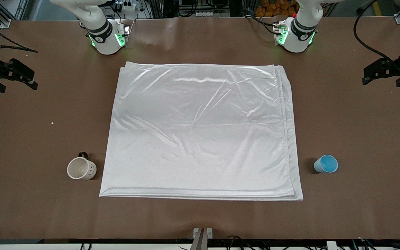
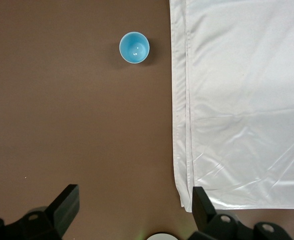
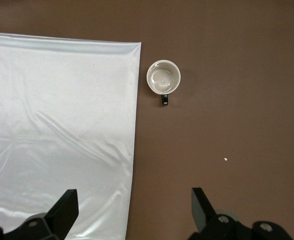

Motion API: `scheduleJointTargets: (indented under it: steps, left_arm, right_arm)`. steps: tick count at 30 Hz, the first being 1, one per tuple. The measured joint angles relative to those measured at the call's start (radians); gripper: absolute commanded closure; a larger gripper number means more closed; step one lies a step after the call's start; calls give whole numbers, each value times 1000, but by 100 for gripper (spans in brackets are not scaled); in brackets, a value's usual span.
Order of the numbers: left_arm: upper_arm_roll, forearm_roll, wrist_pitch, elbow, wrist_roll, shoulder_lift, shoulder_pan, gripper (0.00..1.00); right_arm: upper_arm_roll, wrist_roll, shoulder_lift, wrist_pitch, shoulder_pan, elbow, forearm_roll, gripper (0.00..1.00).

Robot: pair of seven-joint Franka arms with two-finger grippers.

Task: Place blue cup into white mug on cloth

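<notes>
The blue cup [image 1: 326, 164] stands upright on the bare table beside the cloth's edge, toward the left arm's end; it also shows in the left wrist view [image 2: 134, 47]. The white mug [image 1: 81, 168] stands upright on the table beside the cloth toward the right arm's end, with its black handle pointing toward the robots; it also shows in the right wrist view [image 3: 163, 78]. The cloth [image 1: 200, 128] lies flat mid-table with nothing on it. My left gripper [image 1: 368, 76] is open and empty over the table's left-arm end. My right gripper [image 1: 31, 80] is open and empty over the right-arm end.
The brown table [image 1: 359, 121] shows on both sides of the cloth. A small white crumb [image 1: 52, 122] lies toward the right arm's end. The arm bases [image 1: 106, 38] stand along the table's edge nearest the robots.
</notes>
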Motion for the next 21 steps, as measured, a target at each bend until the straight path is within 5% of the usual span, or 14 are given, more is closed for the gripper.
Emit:
scheduleJointTargets:
  steps: [21]
  left_arm:
    - [2,1,28,-9,1,56,-1,0]
  right_arm:
    - [-1,0,8,-15,1,-3,0,0]
